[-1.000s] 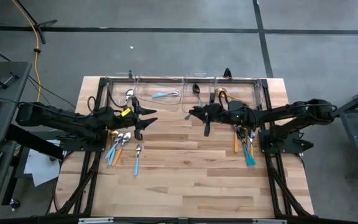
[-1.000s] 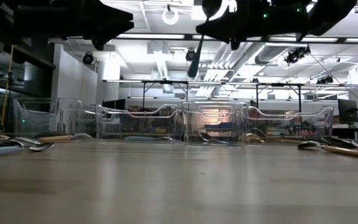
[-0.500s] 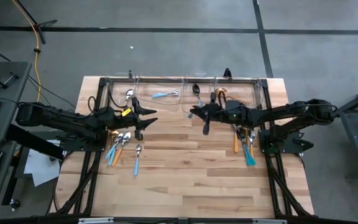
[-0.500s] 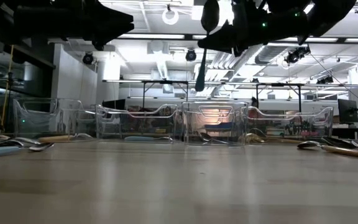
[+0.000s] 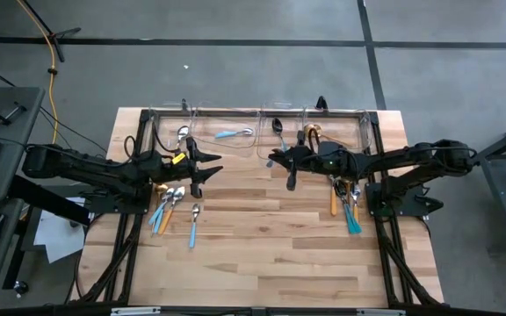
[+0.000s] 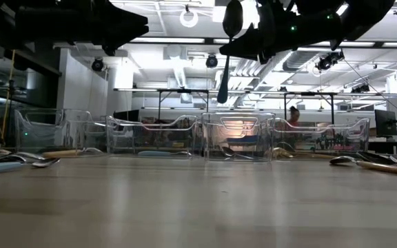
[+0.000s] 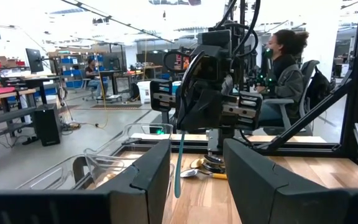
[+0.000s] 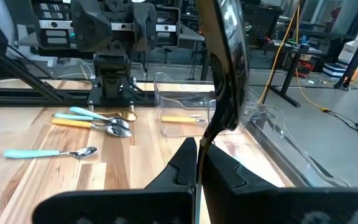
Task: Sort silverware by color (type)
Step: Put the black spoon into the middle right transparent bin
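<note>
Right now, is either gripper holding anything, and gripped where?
The right gripper is shut on a black spoon with a blue handle, pinched at the neck just below the bowl, handle hanging down. The left gripper is open, holding nothing.

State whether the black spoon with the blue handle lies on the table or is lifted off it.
Lifted. The right tool, shut on the black spoon, holds it in the air, handle hanging down, clear of the table.

Pale wood table (image 5: 262, 228), planked, matt with a soft sheen; clear glossy plastic bins (image 6: 236, 134) along the far edge; that black spoon (image 8: 225, 68) gleams like polished metal; spoons (image 8: 98, 127) lying on the wood show shiny silver heads, smooth matt handles; dark matt arms (image 5: 86, 167).
</note>
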Robot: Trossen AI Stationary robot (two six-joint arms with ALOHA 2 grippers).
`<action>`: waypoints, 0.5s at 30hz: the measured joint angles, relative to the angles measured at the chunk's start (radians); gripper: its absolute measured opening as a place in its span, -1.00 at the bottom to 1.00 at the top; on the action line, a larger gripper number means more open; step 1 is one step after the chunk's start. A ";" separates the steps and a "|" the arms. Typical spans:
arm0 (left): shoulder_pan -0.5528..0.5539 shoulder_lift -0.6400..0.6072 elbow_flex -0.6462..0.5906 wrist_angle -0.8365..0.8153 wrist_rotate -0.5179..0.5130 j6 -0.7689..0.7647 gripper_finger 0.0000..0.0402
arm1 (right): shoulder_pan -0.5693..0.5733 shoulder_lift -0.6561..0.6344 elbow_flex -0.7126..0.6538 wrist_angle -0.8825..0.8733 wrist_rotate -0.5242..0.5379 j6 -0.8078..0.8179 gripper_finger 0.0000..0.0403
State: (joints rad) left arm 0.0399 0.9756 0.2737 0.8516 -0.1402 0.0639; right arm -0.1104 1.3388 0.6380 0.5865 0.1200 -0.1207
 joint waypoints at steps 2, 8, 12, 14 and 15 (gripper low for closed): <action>0.000 0.000 0.000 0.000 0.000 0.000 -0.31 | 0.000 0.000 0.000 0.000 0.000 0.008 -1.00; 0.000 0.000 0.002 0.018 -0.001 0.019 -0.31 | -0.008 0.001 0.068 -0.062 0.233 0.046 -1.00; 0.000 0.000 0.002 0.018 -0.001 0.019 -0.31 | -0.090 0.012 0.272 -0.416 0.255 0.086 -1.00; 0.000 0.000 0.002 0.017 -0.001 0.019 -0.31 | -0.152 0.045 0.404 -0.638 0.254 0.144 -1.00; 0.000 0.000 0.002 0.018 -0.001 0.019 -0.31 | -0.184 0.069 0.464 -0.744 0.253 0.157 -1.00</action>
State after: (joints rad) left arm 0.0399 0.9756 0.2756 0.8694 -0.1410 0.0834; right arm -0.2941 1.4079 1.1016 -0.1573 0.3731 0.0364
